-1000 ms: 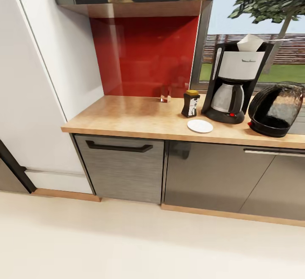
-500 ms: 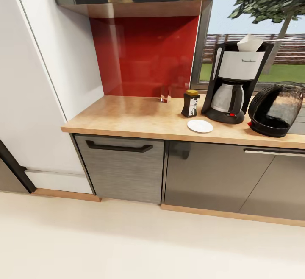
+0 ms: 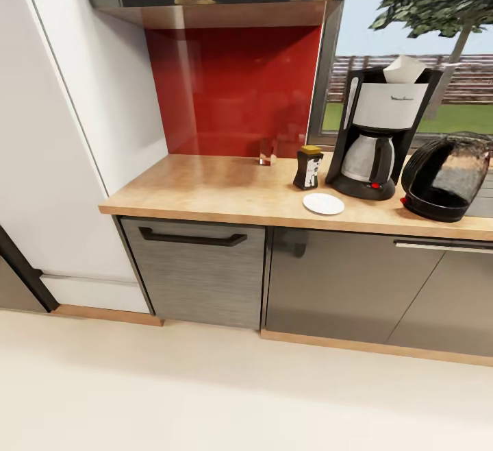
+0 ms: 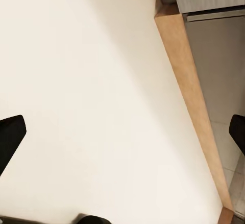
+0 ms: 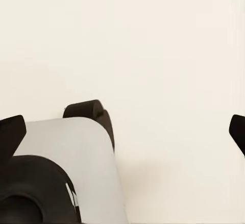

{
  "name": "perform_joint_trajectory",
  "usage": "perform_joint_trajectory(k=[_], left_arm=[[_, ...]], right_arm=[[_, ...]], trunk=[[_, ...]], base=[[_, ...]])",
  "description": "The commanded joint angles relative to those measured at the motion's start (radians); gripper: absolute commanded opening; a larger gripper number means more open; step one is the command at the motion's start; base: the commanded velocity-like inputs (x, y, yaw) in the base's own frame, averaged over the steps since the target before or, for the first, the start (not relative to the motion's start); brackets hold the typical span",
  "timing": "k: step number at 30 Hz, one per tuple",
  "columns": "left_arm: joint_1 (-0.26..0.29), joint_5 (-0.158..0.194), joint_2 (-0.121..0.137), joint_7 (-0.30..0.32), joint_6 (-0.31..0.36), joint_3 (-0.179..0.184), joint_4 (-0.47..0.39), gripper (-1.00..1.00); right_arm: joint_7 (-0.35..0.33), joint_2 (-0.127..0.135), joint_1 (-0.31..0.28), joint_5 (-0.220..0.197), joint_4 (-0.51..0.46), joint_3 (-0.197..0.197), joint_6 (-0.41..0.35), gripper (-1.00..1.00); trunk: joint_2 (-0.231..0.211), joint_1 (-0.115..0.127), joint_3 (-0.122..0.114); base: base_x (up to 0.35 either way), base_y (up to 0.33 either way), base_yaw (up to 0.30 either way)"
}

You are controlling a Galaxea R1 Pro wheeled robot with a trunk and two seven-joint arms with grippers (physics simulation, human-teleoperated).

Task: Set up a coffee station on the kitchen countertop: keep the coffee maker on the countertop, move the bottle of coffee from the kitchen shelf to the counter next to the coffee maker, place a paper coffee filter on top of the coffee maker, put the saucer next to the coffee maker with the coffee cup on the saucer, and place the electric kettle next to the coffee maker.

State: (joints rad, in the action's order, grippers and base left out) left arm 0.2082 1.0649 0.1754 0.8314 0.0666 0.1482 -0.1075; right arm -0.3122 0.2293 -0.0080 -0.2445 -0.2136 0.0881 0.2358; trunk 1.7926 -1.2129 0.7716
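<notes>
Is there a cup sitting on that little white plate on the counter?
No, the saucer lies bare on the kitchen countertop in front of the coffee maker, with nothing on it.

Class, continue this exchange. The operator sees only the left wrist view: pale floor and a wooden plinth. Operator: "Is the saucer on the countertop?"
Observer: Yes. In the head view the saucer lies on the kitchen countertop in front of the coffee maker, with nothing on it.
Operator: And the filter?
Observer: The paper coffee filter sits on top of the coffee maker.
Operator: The kettle?
Observer: The electric kettle stands on the countertop at the machine's right in the head view.
</notes>
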Motion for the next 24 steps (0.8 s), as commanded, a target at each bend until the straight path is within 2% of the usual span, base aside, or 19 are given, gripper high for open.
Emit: perform_joint_trajectory(k=[1,9,21,24], left_arm=[[0.000,0.010,0.001,0.003,0.007,0.007,0.000,1.00],[0.000,0.010,0.001,0.003,0.007,0.005,0.000,1.00],[0.000,0.010,0.001,0.003,0.007,0.004,0.000,1.00],[0.001,0.010,0.001,0.002,0.007,0.004,0.000,1.00]], right_arm=[[-0.010,0.002,-0.001,-0.003,0.001,0.008,0.001,1.00],[-0.010,0.010,-0.001,-0.003,0.003,0.007,0.000,1.00],[-0.011,0.011,-0.001,-0.003,0.003,0.007,0.000,1.00],[-0.010,0.011,-0.001,-0.003,0.003,0.008,0.000,1.00]], trunk=[[0.000,0.000,0.001],[0.000,0.000,0.001],[0.000,0.000,0.001],[0.000,0.000,0.001]], base=[[0.000,0.000,0.000],[0.000,0.000,-0.021],[0.000,0.000,-0.222],[0.000,0.000,-0.063]])
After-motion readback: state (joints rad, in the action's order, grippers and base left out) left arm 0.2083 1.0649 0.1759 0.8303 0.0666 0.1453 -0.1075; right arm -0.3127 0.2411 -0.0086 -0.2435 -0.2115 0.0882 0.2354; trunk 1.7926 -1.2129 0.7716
